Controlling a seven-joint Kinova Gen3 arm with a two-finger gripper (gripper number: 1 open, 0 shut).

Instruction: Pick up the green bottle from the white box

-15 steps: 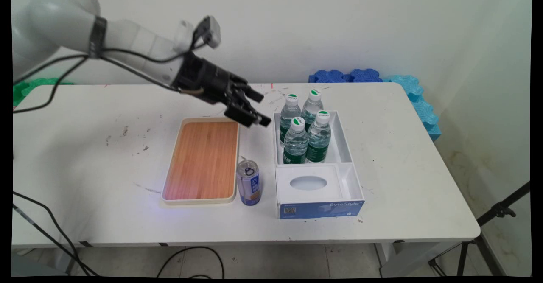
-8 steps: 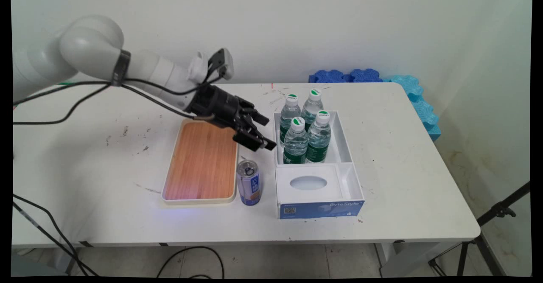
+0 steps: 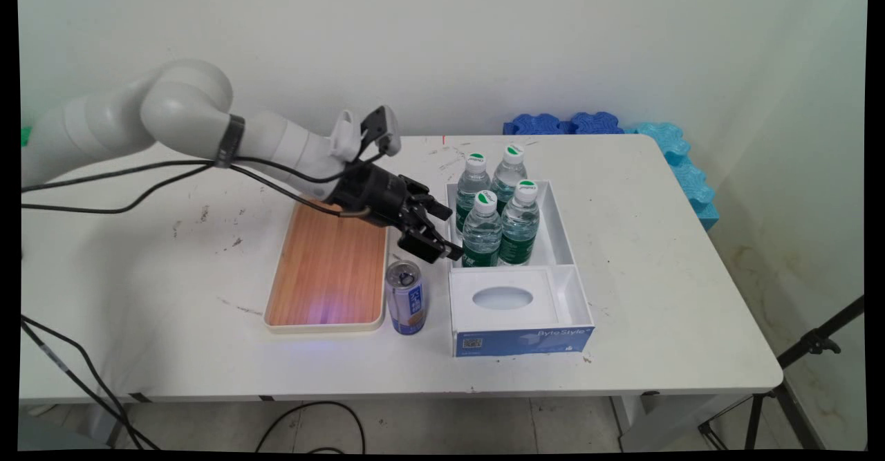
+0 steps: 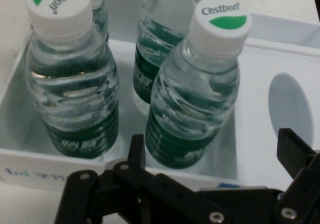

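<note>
Tool spread wide, empty, just beside near-left water bottle in white box.

Four bottles stood in the rear compartment of the box, right of the frame's centre. In the front compartment lay a tissue insert. Left of the box stood a can, and just left of it the tray. The gripper hung behind the can, beside the box's left wall, near the front left bottle.
</note>
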